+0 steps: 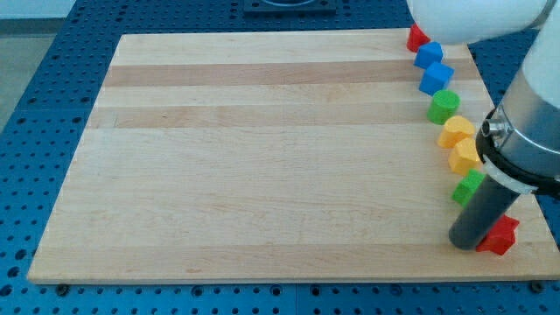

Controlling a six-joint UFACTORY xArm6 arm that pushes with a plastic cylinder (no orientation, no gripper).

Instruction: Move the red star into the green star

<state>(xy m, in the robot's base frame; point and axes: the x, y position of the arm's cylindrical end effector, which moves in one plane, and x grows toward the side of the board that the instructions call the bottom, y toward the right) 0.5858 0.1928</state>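
My tip [463, 244] rests on the board near its bottom right corner. A red block [500, 235], star-like in outline, touches the rod's right side and is partly hidden by it. A green block [467, 187] lies just above the tip, against the rod's left side; its shape is partly hidden. A second green block [444, 106] sits higher along the right edge. A second red block [416, 38] sits at the top right corner, partly covered by the white arm.
Between the two green blocks lie two yellow blocks [456, 132] [464, 157]. Two blue blocks [428, 54] [436, 79] lie below the top red block. The wooden board [262, 157] sits on a blue perforated table. The arm's body covers the right edge.
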